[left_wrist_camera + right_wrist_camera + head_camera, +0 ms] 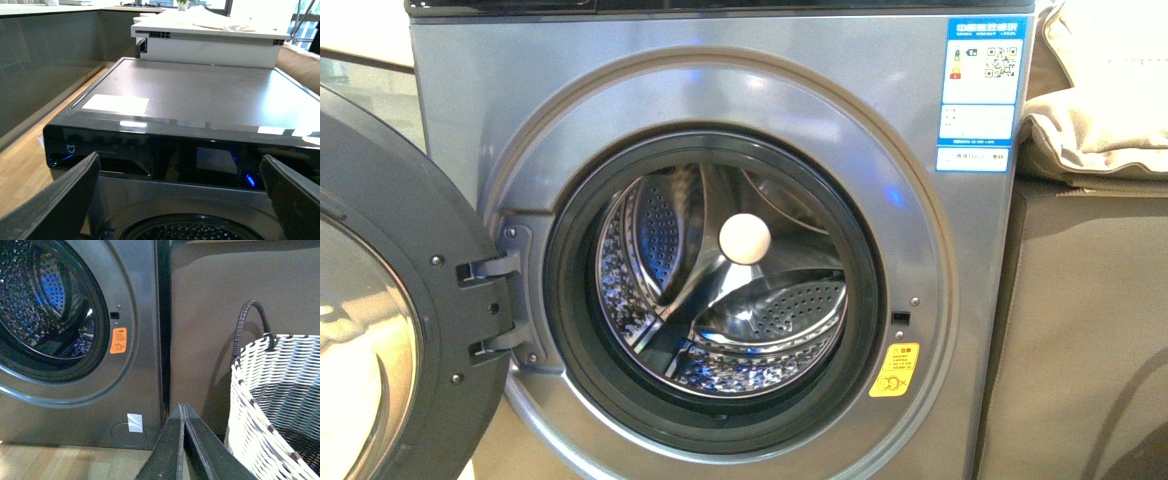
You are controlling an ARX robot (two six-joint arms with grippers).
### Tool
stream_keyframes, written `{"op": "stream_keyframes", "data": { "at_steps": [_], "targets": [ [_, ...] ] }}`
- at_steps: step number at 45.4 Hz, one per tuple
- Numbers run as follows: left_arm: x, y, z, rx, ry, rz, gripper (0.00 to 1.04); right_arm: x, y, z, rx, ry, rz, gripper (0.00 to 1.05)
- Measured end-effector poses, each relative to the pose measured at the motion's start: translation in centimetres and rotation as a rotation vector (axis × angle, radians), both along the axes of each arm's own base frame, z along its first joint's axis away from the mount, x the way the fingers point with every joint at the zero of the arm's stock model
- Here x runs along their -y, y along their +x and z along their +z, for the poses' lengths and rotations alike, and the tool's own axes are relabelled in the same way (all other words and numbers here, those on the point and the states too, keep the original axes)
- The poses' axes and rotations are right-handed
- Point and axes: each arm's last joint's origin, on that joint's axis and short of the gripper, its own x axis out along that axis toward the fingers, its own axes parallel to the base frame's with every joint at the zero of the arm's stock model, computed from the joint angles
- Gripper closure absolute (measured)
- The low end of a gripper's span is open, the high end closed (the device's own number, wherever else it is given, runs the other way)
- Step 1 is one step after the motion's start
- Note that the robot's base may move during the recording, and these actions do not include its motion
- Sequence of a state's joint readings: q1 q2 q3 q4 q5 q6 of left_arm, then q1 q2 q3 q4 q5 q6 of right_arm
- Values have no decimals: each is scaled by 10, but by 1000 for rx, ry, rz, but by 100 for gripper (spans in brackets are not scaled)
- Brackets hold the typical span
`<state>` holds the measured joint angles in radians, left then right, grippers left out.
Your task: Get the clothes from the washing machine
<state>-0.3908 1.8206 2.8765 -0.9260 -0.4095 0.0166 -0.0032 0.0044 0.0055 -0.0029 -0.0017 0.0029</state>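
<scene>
The grey washing machine (500, 90) fills the front view, its porthole door (380, 300) swung open to the left. The steel perforated drum (760, 320) shows no clothes; the dark garment is not in view there. My left gripper (182, 200) is open and empty, high in front of the machine's black top panel (150, 155), its fingers (60, 200) spread wide. My right gripper (183, 412) is shut on nothing, low by the machine's front right corner (145, 390), beside the grey-and-white woven basket (270, 385). A dark patch lies low inside the basket (305, 445); I cannot tell what it is.
An orange sticker (118, 340) sits right of the drum opening. A brown cabinet (1090, 320) with a beige cushion (1100, 100) stands right of the machine. A white counter stands behind the machine. The floor (60, 462) is wooden.
</scene>
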Motion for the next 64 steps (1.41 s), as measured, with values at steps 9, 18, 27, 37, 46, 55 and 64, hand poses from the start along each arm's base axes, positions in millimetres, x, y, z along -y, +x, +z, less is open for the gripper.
{"op": "stream_keyframes", "data": {
  "at_steps": [9,18,27,37,46,55,64],
  "targets": [
    [-37,-29,-40,79,-6,-20,42,0,0,0,0,0,-1,102],
    [-57,-68,-157,62,1,-16,76,0,0,0,0,0,-1,102],
    [-62,-63,-273,-92,31,-41,101,0,0,0,0,0,1,102],
    [-77,-83,-350,-116,35,-49,101,0,0,0,0,0,0,102],
    [-83,-98,-392,-133,33,-21,101,0,0,0,0,0,0,102],
    [-83,-106,-411,-131,33,-22,101,0,0,0,0,0,0,102],
    [-83,-114,-424,-120,33,-22,101,0,0,0,0,0,0,102]
  ]
}}
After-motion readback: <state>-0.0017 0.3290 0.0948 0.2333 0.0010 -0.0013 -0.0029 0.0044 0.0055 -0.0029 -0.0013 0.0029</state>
